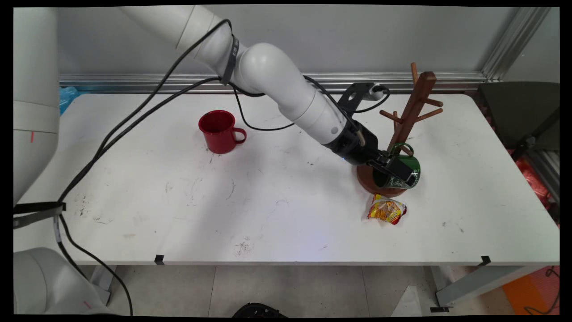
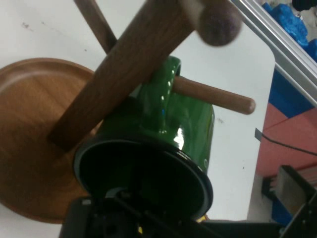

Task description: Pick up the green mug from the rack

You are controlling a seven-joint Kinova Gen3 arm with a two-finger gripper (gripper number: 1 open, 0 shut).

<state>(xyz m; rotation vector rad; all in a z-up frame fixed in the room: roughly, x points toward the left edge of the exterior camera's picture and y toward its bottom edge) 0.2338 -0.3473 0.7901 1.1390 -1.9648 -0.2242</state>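
White table (image 1: pixel 286 210) is lying open around the red mug (image 1: pixel 220 131) at left; rightward, I'm seeing my gripper (image 1: pixel 399 172) clamping the green mug's (image 1: pixel 409 165) rim, its handle looping a mug tree (image 1: pixel 409 116) peg, hiding the fingertips.

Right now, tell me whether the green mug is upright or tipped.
Tipped. The green mug lies sideways against the wooden mug tree, its handle looped over a low peg, its mouth facing the gripper.

The bench (image 1: pixel 277 188) is viewed from above its near side, toward the back wall. The hand view is taken close up along the hand. The green mug (image 1: pixel 404 172) (image 2: pixel 168 134) and wooden rack (image 1: pixel 409 120) (image 2: pixel 124 69) are shared.
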